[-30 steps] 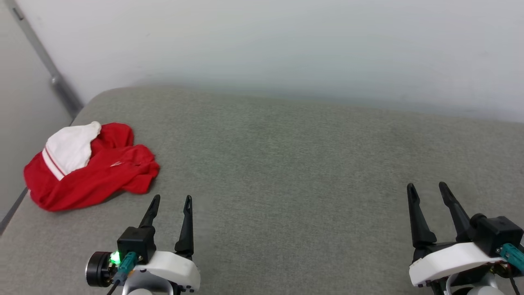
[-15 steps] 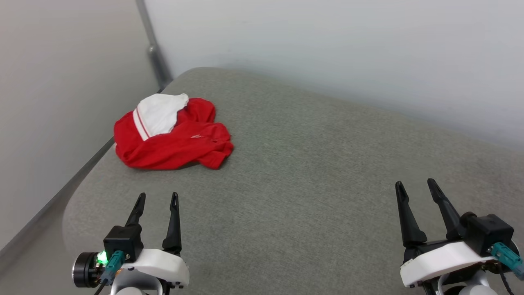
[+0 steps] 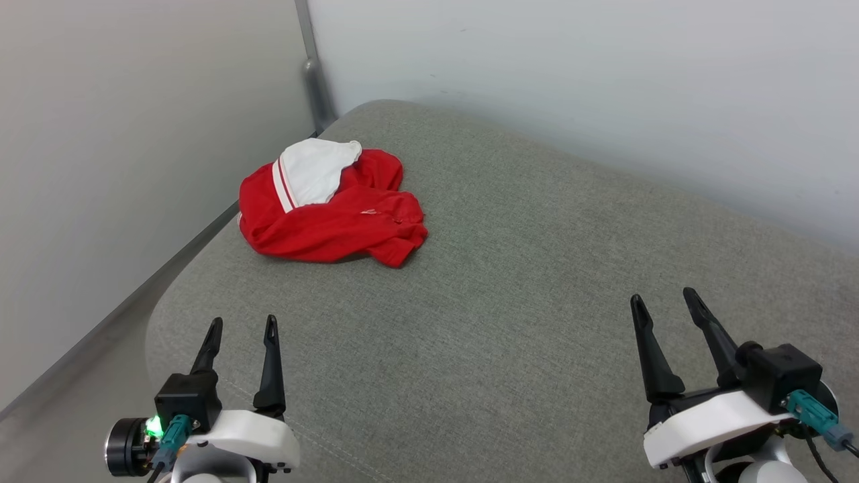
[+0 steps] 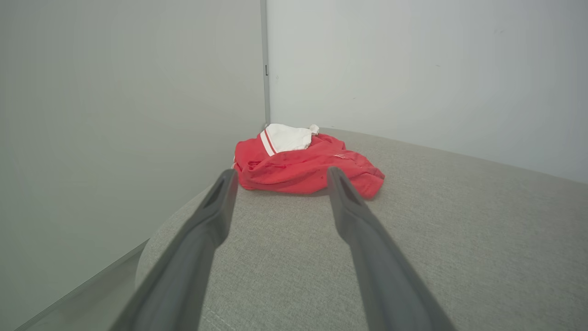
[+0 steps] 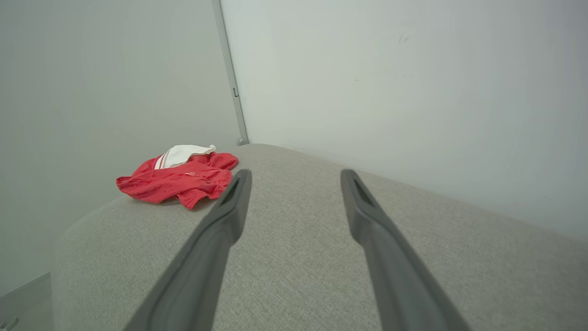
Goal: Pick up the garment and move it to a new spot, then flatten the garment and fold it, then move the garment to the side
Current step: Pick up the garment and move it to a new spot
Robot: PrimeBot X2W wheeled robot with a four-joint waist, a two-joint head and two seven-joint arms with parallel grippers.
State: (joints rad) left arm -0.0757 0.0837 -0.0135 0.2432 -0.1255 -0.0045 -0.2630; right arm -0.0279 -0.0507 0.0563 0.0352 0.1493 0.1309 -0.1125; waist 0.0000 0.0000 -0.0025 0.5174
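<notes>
**Waiting before the first pick-up**

The first step, the picking up of the garment [image 3: 332,211], is judged to be not yet begun. One garment is counted. It is seen crumpled in a red heap, with one white sleeve on top, in the upper left of the head view, near the rounded far corner of the grey padded surface [image 3: 510,282].

Two hands are counted, each with two dark fingers [image 4: 202,239]. The left hand [image 3: 243,320] is at the lower left and the right hand [image 3: 661,295] at the lower right. Both are spread wide and nothing is held in them. Both are well apart from the cloth.

For the next move, a reach toward the heap is called for, probably by the left hand, which is nearer. A thick fold should be pinched, so that the cloth is not lost when it is lifted.
</notes>
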